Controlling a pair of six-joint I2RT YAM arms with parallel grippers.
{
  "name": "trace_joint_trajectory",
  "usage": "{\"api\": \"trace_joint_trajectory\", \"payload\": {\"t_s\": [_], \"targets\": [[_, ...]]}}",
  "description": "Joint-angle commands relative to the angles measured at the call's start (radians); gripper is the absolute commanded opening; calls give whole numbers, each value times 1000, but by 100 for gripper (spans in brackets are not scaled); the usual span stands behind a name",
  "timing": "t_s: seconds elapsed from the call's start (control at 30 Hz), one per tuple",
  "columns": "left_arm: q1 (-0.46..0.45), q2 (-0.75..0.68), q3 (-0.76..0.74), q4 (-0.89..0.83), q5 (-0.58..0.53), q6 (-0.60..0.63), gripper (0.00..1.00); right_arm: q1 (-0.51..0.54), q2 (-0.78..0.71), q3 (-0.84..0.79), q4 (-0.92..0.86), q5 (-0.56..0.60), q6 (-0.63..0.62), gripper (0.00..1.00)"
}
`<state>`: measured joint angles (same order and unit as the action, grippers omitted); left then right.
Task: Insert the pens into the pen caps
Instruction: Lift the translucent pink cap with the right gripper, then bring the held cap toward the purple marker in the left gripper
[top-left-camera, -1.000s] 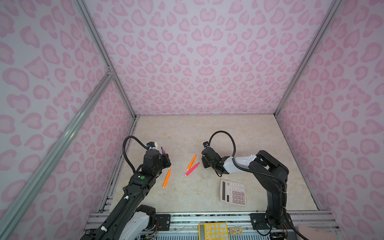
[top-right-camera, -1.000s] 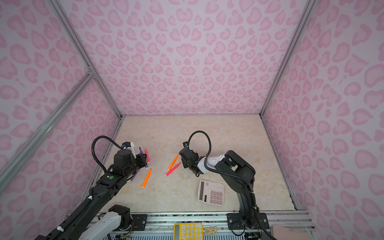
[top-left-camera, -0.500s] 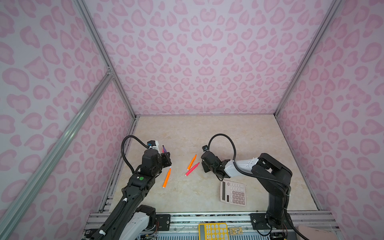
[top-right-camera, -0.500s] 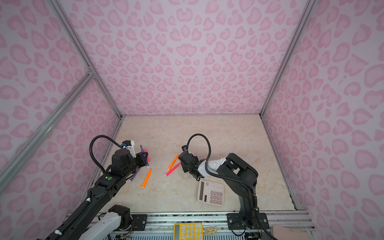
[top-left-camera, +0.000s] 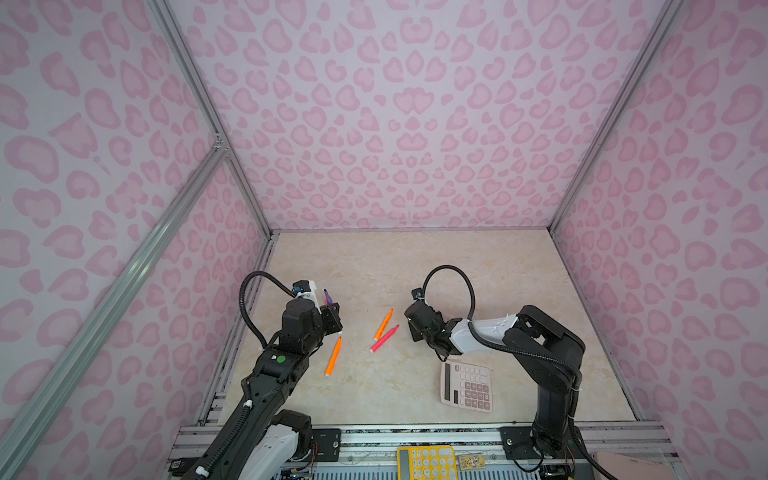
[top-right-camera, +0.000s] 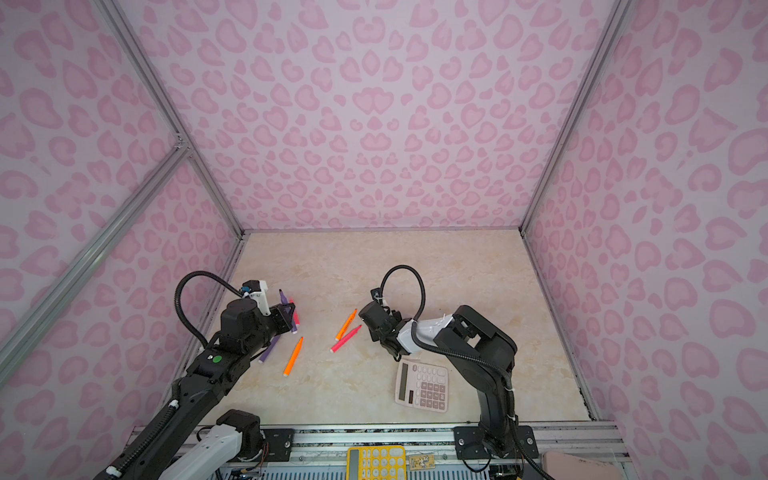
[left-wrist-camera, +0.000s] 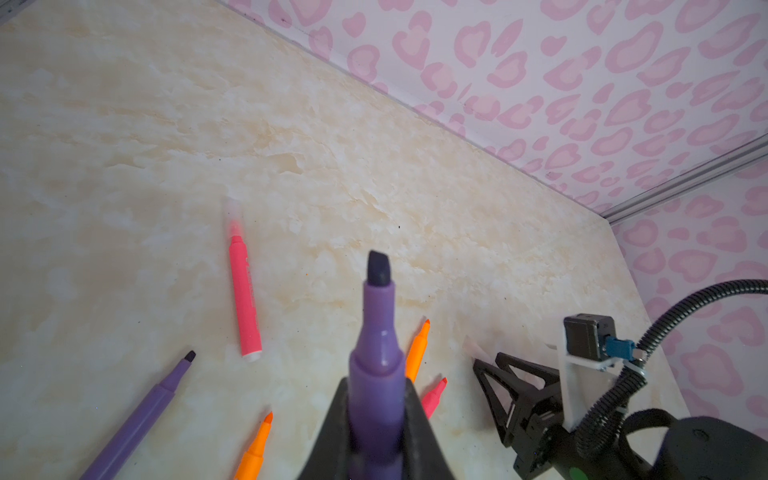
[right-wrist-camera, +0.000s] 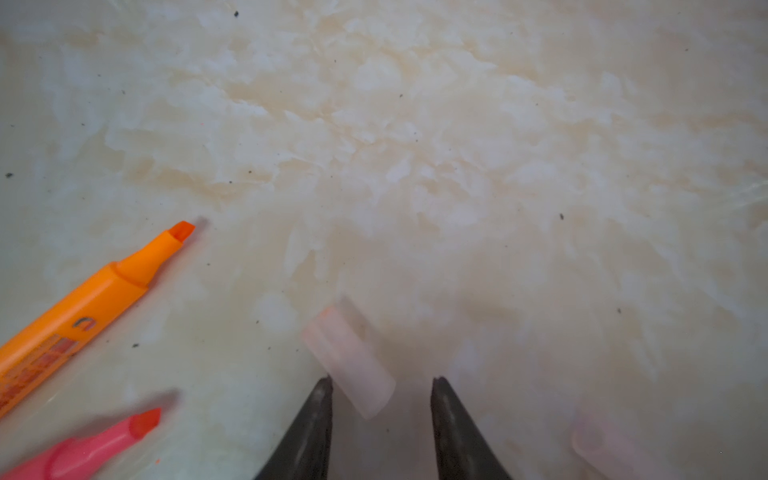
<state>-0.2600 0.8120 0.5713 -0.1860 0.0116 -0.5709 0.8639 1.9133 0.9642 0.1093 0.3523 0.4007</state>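
Note:
My left gripper (left-wrist-camera: 376, 386) is shut on a purple pen (left-wrist-camera: 377, 353), whose dark bare tip points up and away; both top views show this gripper (top-left-camera: 330, 318) (top-right-camera: 286, 316) near the left wall. My right gripper (right-wrist-camera: 380, 380) hangs low over the table with its jaws apart. One end of a clear pen cap (right-wrist-camera: 349, 357) lies between the fingertips, close to one finger. Another cap (right-wrist-camera: 598, 440) lies blurred beside it. Loose on the table are an orange pen (top-left-camera: 383, 324), a pink pen (top-left-camera: 384, 339), a second orange pen (top-left-camera: 333, 356) and a purple pen (top-right-camera: 270, 349). A pink pen (left-wrist-camera: 245, 299) wears a clear cap.
A beige calculator (top-left-camera: 466, 386) lies just in front of the right arm. A yellow calculator (top-left-camera: 426, 463) sits on the front rail outside the table. Pink patterned walls close in the left, back and right sides.
My right gripper has shifted slightly, onto the clear cap beside the orange and pink pens, and its jaws have narrowed somewhat. The left gripper has barely moved with the purple pen.

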Motion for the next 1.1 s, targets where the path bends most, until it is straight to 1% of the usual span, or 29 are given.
{"api": "trace_joint_trajectory", "payload": {"t_s": [0.0, 0.23, 0.67, 0.87, 1.07], "targets": [[1, -5, 13, 10, -1, 9, 3, 1, 7, -16, -122, 6, 0, 41], [0, -8, 12, 9, -1, 9, 3, -23, 41, 3, -127, -6, 8, 37], [0, -8, 13, 7, -4, 10, 3, -63, 44, -12, -112, -4, 31, 37], [-1, -7, 13, 9, -1, 9, 3, -82, 81, 22, -112, -30, 29, 37], [0, -9, 12, 8, 4, 11, 3, -83, 111, 66, -134, -27, 23, 37]]}}
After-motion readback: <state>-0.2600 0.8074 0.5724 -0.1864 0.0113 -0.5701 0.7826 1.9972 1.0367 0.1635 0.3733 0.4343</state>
